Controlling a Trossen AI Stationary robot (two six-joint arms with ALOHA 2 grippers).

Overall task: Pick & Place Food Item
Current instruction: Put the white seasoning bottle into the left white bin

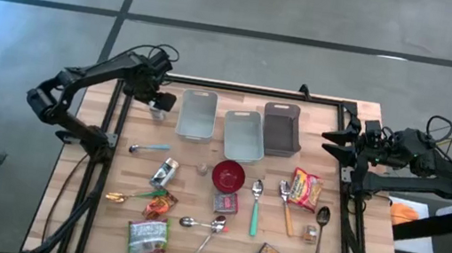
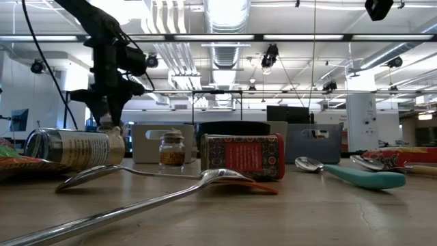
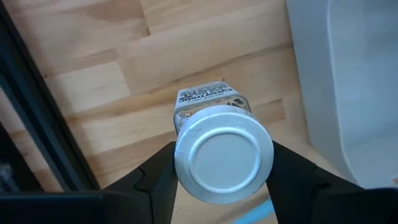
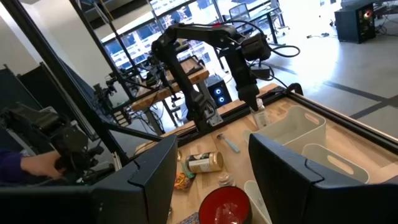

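Observation:
A small glass jar with a silver lid (image 3: 224, 155) and a printed label stands upright at the table's far left, just left of a light grey bin (image 1: 197, 113). My left gripper (image 3: 224, 171) points down over the jar (image 1: 157, 114), shut on its lid. The right wrist view shows the jar (image 4: 260, 116) below that gripper. In the low view its base is hidden behind a lying can (image 2: 75, 147). My right gripper (image 1: 331, 142) waits level at the table's far right edge, open and with nothing between its fingers (image 4: 155, 174). My left gripper pinches the jar's silver lid (image 3: 186, 163) at its rim between the two fingers (image 3: 158, 171), one on each side. The fingers come from above, pointing down. The jar stays upright; whether its base still rests on the wood I cannot tell.
A second light bin (image 1: 244, 135) and a dark bin (image 1: 281, 128) line the far side. A red bowl (image 1: 228, 176), a red tin (image 1: 225, 202), the can (image 1: 164, 172), several spoons, another small jar (image 1: 310, 233) and food packets (image 1: 305, 189) fill the middle and near side.

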